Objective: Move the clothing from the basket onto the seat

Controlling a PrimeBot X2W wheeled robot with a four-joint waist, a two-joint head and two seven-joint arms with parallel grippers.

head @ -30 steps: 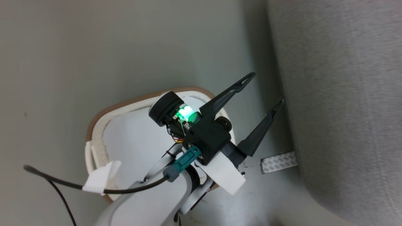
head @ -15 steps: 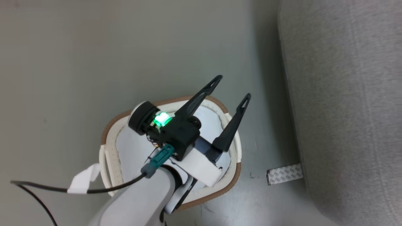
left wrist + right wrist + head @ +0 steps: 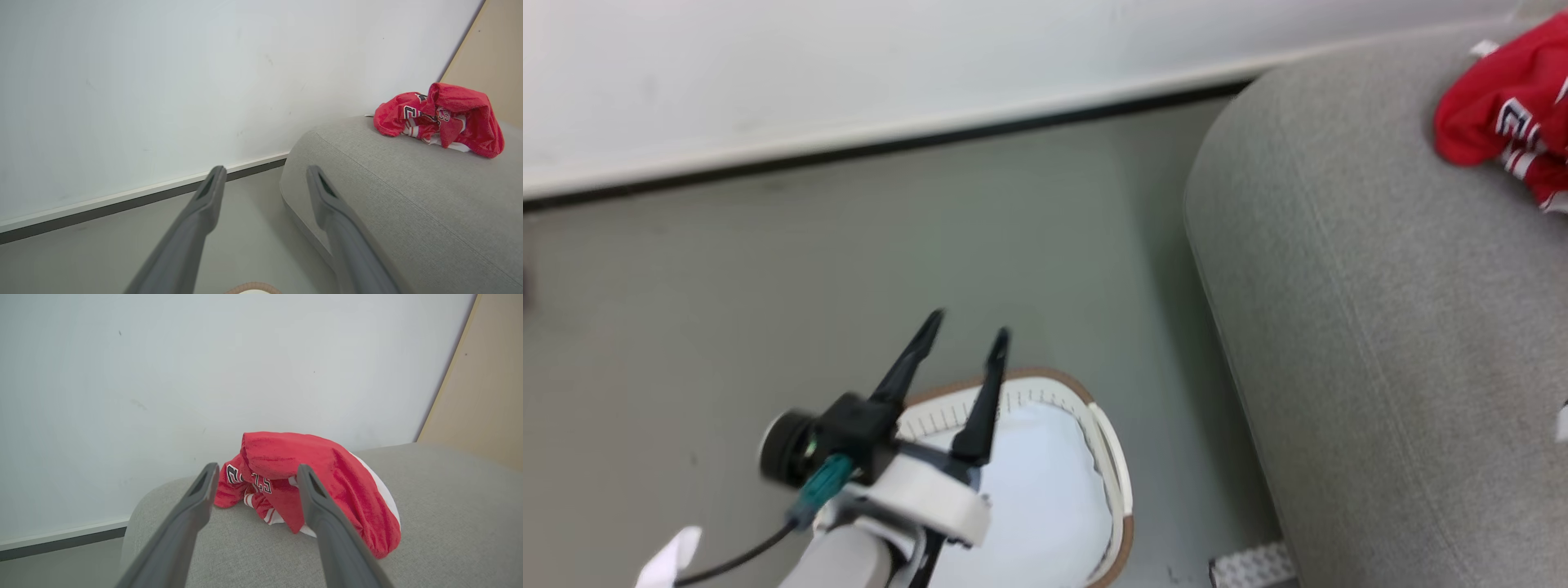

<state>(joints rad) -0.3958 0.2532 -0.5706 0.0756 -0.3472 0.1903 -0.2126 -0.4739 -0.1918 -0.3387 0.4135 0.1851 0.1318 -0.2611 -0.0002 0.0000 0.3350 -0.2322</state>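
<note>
Right claw [image 3: 257,468] agape, clothing [image 3: 327,469] heap lengthwise across seat [image 3: 449,522]

We log the large grey upholstered seat [image 3: 1380,367] as coarse woven cloth, matt. The crumpled red clothing [image 3: 355,486] reads as soft fabric with a slight nap. The white oval basket [image 3: 1112,465] looks like smooth plastic with a brown rim. Grey floor [image 3: 849,245]: smooth, dull sheen.

Looks like a bare test room staged as a home laundry corner: plain white wall [image 3: 931,57], dark skirting strip [image 3: 890,145] along its foot, smooth grey-green floor [image 3: 792,261] with a strip of silvery embossed tape [image 3: 1250,565], large grey woven-fabric upholstered seat [image 3: 1380,343] on the right, white perforated plastic laundry basket [image 3: 1119,469] with brown rim just left of it.
</note>
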